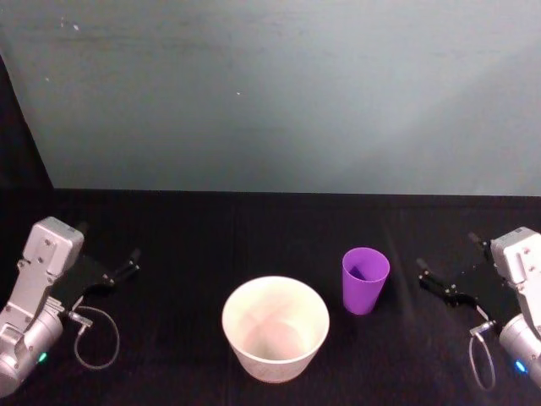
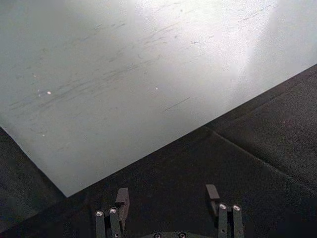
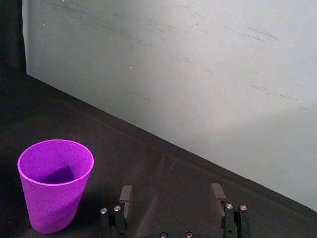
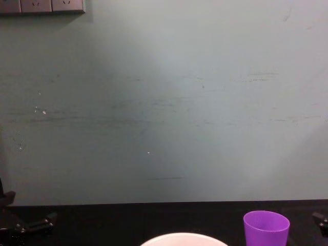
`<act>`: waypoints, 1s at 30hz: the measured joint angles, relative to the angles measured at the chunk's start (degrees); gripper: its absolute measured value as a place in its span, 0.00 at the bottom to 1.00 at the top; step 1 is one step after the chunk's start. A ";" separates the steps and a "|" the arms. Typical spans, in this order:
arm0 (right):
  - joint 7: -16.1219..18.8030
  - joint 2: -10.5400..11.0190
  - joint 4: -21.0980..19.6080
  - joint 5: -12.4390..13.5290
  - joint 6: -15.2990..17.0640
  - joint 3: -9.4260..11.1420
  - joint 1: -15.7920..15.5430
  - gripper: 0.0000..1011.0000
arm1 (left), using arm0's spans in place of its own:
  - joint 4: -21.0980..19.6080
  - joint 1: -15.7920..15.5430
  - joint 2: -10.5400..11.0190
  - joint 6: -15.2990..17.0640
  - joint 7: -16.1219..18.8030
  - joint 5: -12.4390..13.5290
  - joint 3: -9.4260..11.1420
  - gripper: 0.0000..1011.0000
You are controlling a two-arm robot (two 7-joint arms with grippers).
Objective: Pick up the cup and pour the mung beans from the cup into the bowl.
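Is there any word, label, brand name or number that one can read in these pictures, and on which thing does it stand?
None can be read.
The cup is plain purple, the bowl is plain white, and the wall sockets at the top of the chest view show no legible marking.
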 joint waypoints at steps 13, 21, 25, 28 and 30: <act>0.00 0.00 0.00 0.00 0.00 0.00 0.00 0.99 | 0.00 0.00 0.00 0.00 0.00 0.00 0.00 0.99; 0.22 0.21 -0.16 -0.05 -0.06 0.10 -0.12 0.99 | 0.00 0.00 0.00 0.00 0.00 0.00 0.00 0.99; 1.51 1.04 -1.47 0.15 -1.19 1.12 -1.86 0.99 | 0.00 0.00 0.00 0.00 0.00 0.00 0.00 0.99; 2.21 1.91 -3.77 1.05 -1.91 2.39 -4.77 0.99 | 0.00 0.00 0.00 0.00 0.00 0.00 0.00 0.99; 2.61 2.18 -4.67 1.74 -2.46 2.98 -6.08 0.99 | 0.00 0.00 0.00 0.00 0.00 0.00 0.00 0.99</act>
